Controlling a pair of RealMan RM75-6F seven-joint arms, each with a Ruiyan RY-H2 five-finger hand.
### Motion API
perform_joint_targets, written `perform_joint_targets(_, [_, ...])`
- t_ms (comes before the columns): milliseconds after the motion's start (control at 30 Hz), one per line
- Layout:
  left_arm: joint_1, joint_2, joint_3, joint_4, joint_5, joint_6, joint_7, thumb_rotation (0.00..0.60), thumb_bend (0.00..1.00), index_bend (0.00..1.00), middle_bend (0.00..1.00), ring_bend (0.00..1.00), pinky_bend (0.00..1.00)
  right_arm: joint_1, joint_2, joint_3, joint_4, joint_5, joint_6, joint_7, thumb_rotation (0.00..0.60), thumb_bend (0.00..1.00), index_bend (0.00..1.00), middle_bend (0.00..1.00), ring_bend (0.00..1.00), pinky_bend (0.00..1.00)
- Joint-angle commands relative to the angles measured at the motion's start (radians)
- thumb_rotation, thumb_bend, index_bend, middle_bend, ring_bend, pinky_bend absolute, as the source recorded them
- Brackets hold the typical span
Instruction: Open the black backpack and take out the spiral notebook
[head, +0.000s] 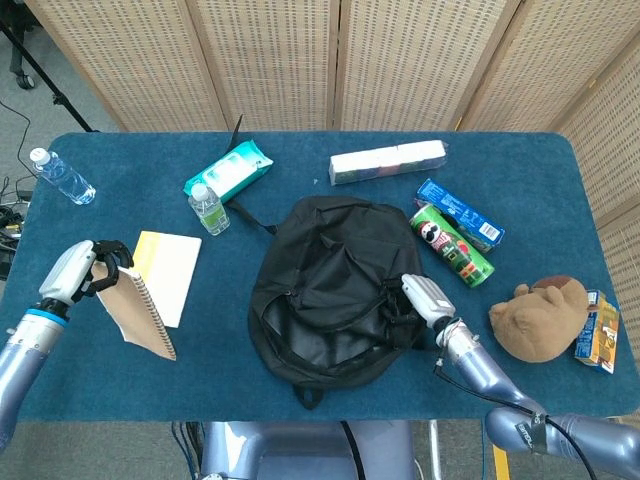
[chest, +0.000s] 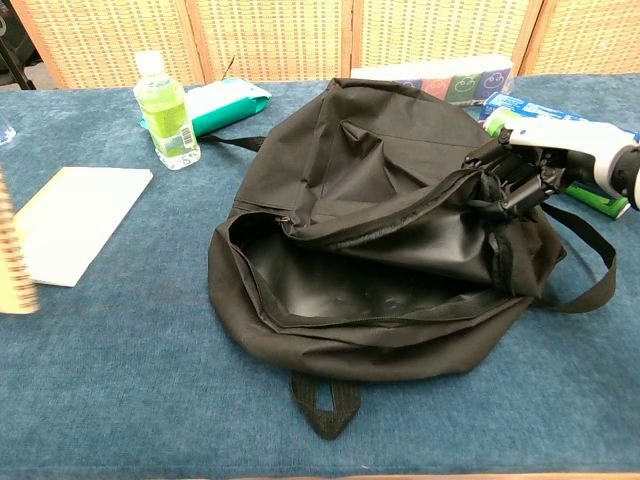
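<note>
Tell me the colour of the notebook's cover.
Tan, like plain cardboard; the notebook shows best in the head view.

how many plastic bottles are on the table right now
2. A green-tinted bottle stands just left of the black backpack, beside the teal wipes pack. A clear water bottle stands at the table's far left edge. The backpack's inside is only partly visible.
</note>
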Motion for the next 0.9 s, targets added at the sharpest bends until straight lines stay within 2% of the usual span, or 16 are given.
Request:
perform_joint_targets(33, [-0.001,-0.070,-0.033,0.060,-0.042,-0.024,0.035,0.600,0.40,0.15,0.00,0.00,0.20,-0.009,0.006,-0.010,-0.005,-0.050,0.008,0.005,0.600,0.44,0.57,0.55,0.53,0.72])
perform_joint_targets(100, [0.004,-0.091,-0.049,0.084,-0.046,-0.007,0.043,0.600,0.35,0.03,0.00,0.00,0.13,-0.012,0.017,-0.020,-0.009,-0.093,0.003,0.016,0.600,0.19,0.47,0.41,0.37,0.64])
perform_joint_targets(167, [0.011,-0.110,-0.060,0.108,-0.045,0.011,0.059,0.600,0.31,0.00,0.00,0.00,0.09,-0.018,0.026,-0.030,-0.009,-0.146,0.011,0.029,0.600,0.06,0.38,0.30,0.23,0.49])
perform_joint_targets(200, [0.015,-0.116,-0.065,0.116,-0.044,0.017,0.068,0.600,0.29,0.00,0.00,0.00,0.07,-0.023,0.030,-0.037,-0.009,-0.178,0.020,0.037,0.600,0.02,0.33,0.23,0.16,0.41])
perform_joint_targets(300, [0.029,-0.122,-0.079,0.124,-0.044,0.047,0.089,0.600,0.27,0.00,0.00,0.00,0.01,-0.034,0.047,-0.058,-0.024,-0.243,0.027,0.069,0.600,0.00,0.23,0.09,0.02,0.26])
perform_joint_targets(400, [0.052,-0.121,-0.104,0.118,-0.047,0.101,0.101,0.600,0.28,0.00,0.00,0.00,0.00,-0.044,0.079,-0.096,-0.042,-0.344,0.045,0.082,0.600,0.00,0.18,0.01,0.00,0.18])
perform_joint_targets(467, [0.072,-0.113,-0.115,0.108,-0.041,0.139,0.108,0.600,0.29,0.00,0.00,0.00,0.00,-0.054,0.108,-0.131,-0.044,-0.437,0.081,0.064,0.600,0.00,0.17,0.00,0.00,0.16])
perform_joint_targets(567, [0.110,-0.091,-0.111,0.076,-0.012,0.200,0.127,0.600,0.32,0.00,0.00,0.00,0.00,-0.084,0.154,-0.179,-0.020,-0.587,0.187,0.000,0.600,0.00,0.17,0.00,0.00,0.14])
perform_joint_targets(667, [0.156,-0.068,-0.089,0.038,0.025,0.258,0.159,0.600,0.33,0.00,0.00,0.00,0.00,-0.130,0.183,-0.200,0.043,-0.695,0.326,-0.082,0.600,0.00,0.17,0.00,0.00,0.13])
perform_joint_targets(800, [0.223,-0.053,-0.068,-0.010,0.047,0.331,0.205,0.600,0.33,0.00,0.00,0.00,0.00,-0.200,0.200,-0.197,0.152,-0.746,0.493,-0.150,0.600,0.00,0.17,0.00,0.00,0.13])
perform_joint_targets(900, [0.284,-0.043,-0.046,-0.047,0.062,0.392,0.228,0.600,0.33,0.00,0.00,0.00,0.00,-0.280,0.211,-0.170,0.252,-0.694,0.616,-0.176,0.600,0.00,0.17,0.00,0.00,0.12])
